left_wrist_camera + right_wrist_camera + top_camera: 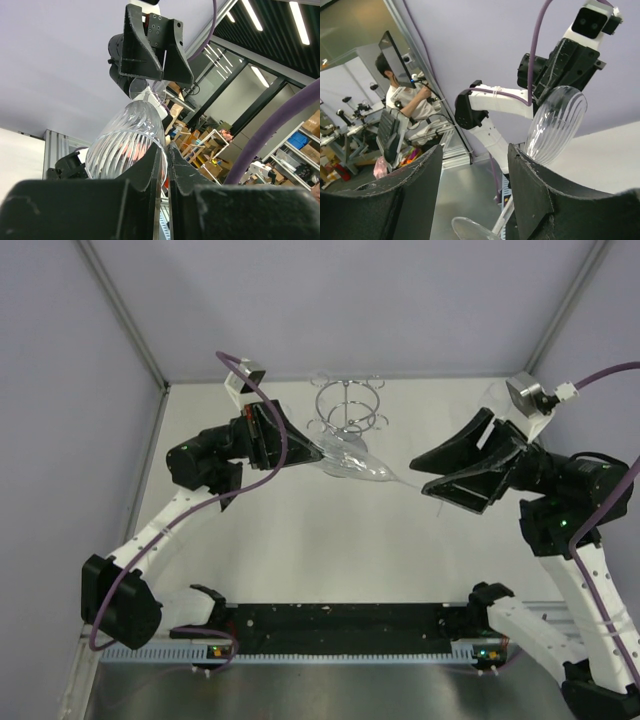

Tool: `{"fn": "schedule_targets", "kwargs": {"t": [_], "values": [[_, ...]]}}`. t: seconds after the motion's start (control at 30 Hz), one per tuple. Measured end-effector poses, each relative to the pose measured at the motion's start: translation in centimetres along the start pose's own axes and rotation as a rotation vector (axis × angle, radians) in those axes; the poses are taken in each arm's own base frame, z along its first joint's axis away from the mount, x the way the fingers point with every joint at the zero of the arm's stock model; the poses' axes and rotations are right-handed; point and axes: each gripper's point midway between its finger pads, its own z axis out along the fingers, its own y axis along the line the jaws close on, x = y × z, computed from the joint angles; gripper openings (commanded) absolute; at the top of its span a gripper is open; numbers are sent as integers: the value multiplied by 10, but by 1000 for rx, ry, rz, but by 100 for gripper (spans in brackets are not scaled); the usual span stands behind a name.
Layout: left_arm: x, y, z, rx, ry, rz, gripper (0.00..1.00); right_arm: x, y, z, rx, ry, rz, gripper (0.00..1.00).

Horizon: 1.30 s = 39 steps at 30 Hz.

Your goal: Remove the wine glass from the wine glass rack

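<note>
Clear ribbed wine glass (352, 460) lies horizontal between both claws. Left gripper (319, 448) is clenched on its rim. Right gripper (420, 476) is released, jaws spread around the stem end. Wine glass rack (350, 405) stands just beyond the left gripper's tips.

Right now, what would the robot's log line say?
left gripper: shut on glass rim | right gripper: open, by stem | glass: sideways, off rack

Glass (352, 462) between left hand (318, 448), right hand (418, 475) (rack (350, 405) behind)
</note>
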Motion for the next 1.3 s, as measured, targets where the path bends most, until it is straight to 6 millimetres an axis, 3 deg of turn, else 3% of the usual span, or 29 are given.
{"fn": "schedule_targets", "kwargs": {"t": [0.23,0.53,0.63,0.77,0.97,1.13,1.3], "values": [[2,1,-1,-7,14,22,0,3,-22,-2,103,-10,-7,56],[11,16,-5,-140,44,107,0,-26,-53,-20,431,-121,-147,57],[17,29,-11,-206,63,116,0,-35,-62,-34,557,-167,-204,57],[24,67,-26,-395,76,101,0,-37,-80,-47,666,-180,-224,57],[30,130,-69,-771,77,99,0,-24,-116,-56,762,-153,-184,57],[50,184,-132,-1133,135,70,0,2,-159,-64,838,-99,-103,57],[58,204,-185,-1415,207,73,0,17,-189,-67,883,-61,-56,56]]}}
